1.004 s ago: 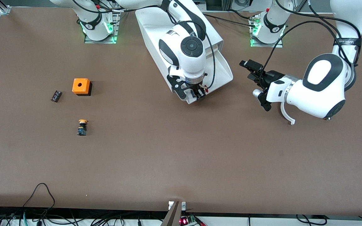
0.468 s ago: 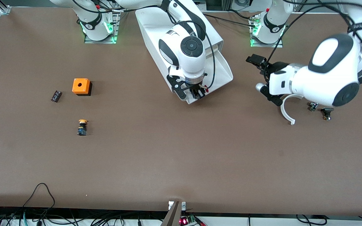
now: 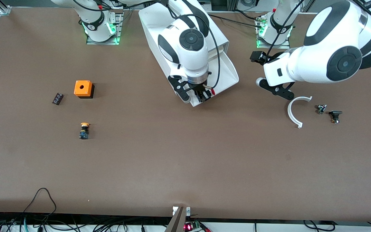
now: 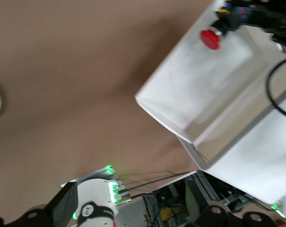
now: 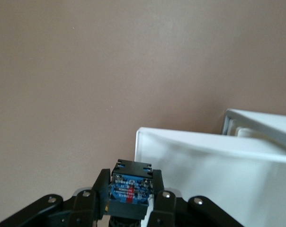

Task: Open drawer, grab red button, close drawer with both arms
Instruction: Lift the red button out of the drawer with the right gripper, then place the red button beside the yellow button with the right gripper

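Front view: high across the surface [image 3: 159,167], facing both bases. Wrist views: close, looking down past each hand. Shared by all: the open drawer [image 3: 227,72] [image 4: 204,94] [image 5: 204,165].

open white drawer [image 4: 200,90], red-capped button [image 4: 211,39] held in R gripper [image 4: 230,21] above it

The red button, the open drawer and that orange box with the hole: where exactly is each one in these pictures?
red button [image 4: 210,39]: left wrist view, on its red cap.
drawer [image 3: 229,69]: front view, on its bare white floor.
orange box [image 3: 83,88]: front view, on its top face beside the hole.
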Action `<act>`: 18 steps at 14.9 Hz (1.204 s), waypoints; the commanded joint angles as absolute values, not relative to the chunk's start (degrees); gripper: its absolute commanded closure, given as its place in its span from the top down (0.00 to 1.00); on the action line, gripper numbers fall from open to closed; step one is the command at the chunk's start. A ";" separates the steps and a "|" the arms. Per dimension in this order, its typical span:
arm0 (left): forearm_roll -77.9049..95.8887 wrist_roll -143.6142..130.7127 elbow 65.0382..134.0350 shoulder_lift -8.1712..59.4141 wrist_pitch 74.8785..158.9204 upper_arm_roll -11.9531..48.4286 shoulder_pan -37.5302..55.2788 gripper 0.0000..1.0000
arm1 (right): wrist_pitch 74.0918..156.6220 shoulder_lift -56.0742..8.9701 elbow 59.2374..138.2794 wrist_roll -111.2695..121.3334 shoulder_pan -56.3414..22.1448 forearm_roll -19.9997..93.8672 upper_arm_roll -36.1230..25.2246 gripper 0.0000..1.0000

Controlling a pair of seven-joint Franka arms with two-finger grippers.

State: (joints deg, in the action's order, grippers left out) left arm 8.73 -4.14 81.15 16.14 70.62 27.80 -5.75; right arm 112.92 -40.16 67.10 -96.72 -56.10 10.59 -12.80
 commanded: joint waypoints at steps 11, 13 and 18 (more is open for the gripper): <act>3.43 -12.97 74.95 21.81 77.41 26.27 -5.54 1.00 | 104.07 -35.86 68.02 -43.12 -35.08 20.39 -12.57 0.00; 3.69 -21.58 79.78 19.00 81.27 27.33 -4.66 1.00 | 103.01 -35.95 69.25 -34.59 -32.27 19.87 -12.57 0.00; 2.90 -39.60 97.44 11.08 101.74 32.95 -4.57 1.00 | 103.71 -36.56 70.49 -12.52 -26.20 17.33 -12.57 0.00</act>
State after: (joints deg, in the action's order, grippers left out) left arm 4.42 -33.75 87.23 16.92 93.90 31.88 -3.66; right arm 103.44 -36.99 69.51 -20.29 -28.68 18.68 -13.39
